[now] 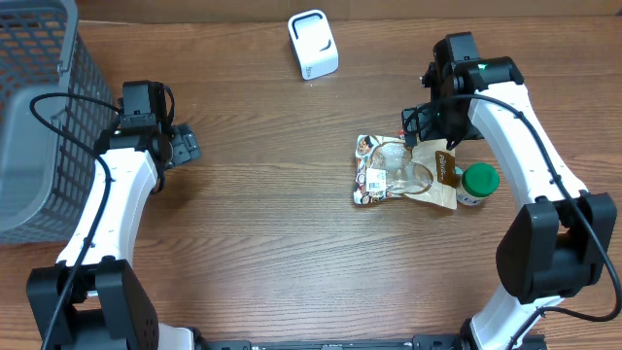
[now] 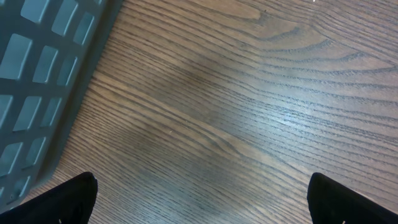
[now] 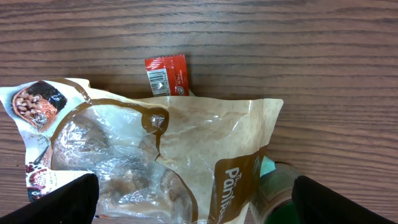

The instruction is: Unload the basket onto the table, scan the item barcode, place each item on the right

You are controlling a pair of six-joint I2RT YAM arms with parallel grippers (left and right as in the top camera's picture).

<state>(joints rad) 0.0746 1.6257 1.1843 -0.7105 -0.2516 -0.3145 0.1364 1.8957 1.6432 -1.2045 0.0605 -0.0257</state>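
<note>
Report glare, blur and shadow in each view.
Overhead: sharp and evenly lit, with glare on the snack bag's clear window. Left wrist: the basket is soft, and a faint shadow band dulls the table. Right wrist: the bag's crinkled plastic glints, its print legible; the right pincer fingertips are dark, unfocused blobs.

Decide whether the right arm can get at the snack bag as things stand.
Probably yes: the right tool hangs open just above the snack bag, and nothing lies on top of the bag.
</note>
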